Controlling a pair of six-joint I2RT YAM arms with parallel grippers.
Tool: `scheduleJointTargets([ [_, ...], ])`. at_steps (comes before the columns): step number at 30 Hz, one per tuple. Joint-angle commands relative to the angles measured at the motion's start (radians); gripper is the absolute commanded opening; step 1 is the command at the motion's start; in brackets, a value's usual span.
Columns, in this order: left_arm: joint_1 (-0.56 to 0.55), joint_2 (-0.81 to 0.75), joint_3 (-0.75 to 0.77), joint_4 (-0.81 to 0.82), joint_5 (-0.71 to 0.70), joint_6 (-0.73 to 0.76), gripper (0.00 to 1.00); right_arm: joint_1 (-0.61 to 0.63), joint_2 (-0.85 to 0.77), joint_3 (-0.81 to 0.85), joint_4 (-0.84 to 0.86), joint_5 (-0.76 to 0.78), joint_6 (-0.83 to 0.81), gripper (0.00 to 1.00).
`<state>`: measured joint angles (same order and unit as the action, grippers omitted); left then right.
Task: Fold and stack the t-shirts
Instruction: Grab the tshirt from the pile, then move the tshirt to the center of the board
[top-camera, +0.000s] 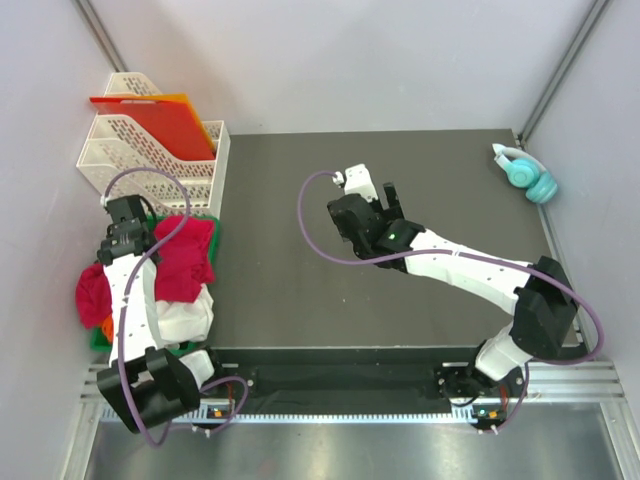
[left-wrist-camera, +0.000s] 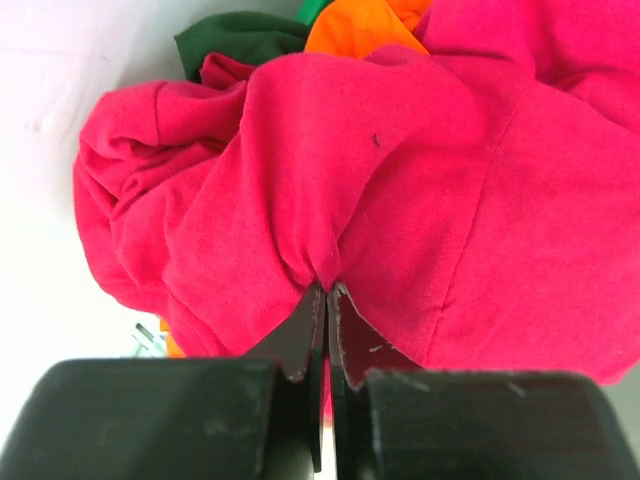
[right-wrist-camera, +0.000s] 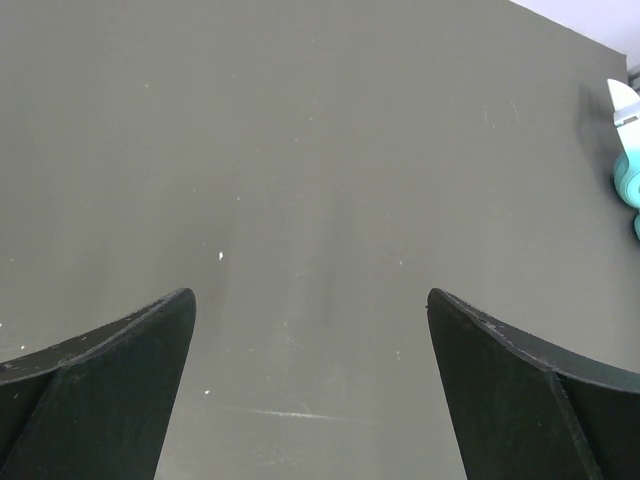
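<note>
ITEM: crimson-red t-shirt (left-wrist-camera: 420, 180), soft cloth, crumpled; lies on top of the heap at the left edge of the table (top-camera: 300, 290), just in front of the white tray rack (top-camera: 150, 165)
HEAP, OTHER PIECES: orange t-shirt (left-wrist-camera: 360, 25) to the near left of the crimson one; white t-shirt (top-camera: 185, 318) beneath it on the near side; a second red bundle (top-camera: 92, 295) on the far left

LEFT GRIPPER (left-wrist-camera: 327, 292): fingers pressed together, pinching a gathered fold of the crimson-red t-shirt; the cloth puckers into the jaws
RIGHT GRIPPER (right-wrist-camera: 308, 300): fingers spread wide, holding nothing, poised over bare table near the centre

STEP IN HAND (judged): picking the first shirt out of the heap; no shirt is laid flat or folded yet
NEXT MOVE (judged): lift the pinched fold and carry it rightward to the open table, high enough that the shirt comes free of the pieces under it; the right gripper is then needed to take a second edge and spread the cloth

VIEW NOTES: only the left wrist view shows the pinch itself and the orange cloth close up; only the top view shows the white shirt, the rack and how far apart the arms are; the right wrist view adds the bare surface below and the teal headphones (right-wrist-camera: 628, 170) at its right edge
</note>
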<state>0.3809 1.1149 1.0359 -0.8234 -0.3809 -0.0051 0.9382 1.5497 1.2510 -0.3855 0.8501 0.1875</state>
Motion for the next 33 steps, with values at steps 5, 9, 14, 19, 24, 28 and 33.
scheduleJointTargets([
  [5,0.006,-0.072,0.053,0.059,0.097,0.027,0.00,-0.006,0.032,0.064,0.022,0.006,0.027,1.00],
  [9,-0.022,-0.014,0.237,0.072,0.249,0.030,0.00,-0.007,0.038,0.077,0.027,0.007,0.020,1.00],
  [14,-0.196,0.207,0.712,-0.008,0.203,0.019,0.00,-0.007,0.030,0.102,0.028,0.012,0.018,1.00],
  [19,-0.468,0.448,1.092,-0.086,0.113,0.068,0.00,-0.018,-0.006,0.114,0.022,0.033,0.021,1.00],
  [24,-0.756,0.615,1.210,-0.080,-0.006,0.181,0.00,-0.038,-0.077,0.088,0.002,0.070,0.021,1.00],
  [28,-0.902,0.741,1.331,-0.060,-0.030,0.243,0.00,-0.044,-0.117,0.062,-0.032,0.109,0.038,1.00],
  [33,-1.057,0.864,1.452,0.038,-0.038,0.318,0.00,-0.044,-0.178,0.033,-0.111,0.155,0.104,1.00],
])
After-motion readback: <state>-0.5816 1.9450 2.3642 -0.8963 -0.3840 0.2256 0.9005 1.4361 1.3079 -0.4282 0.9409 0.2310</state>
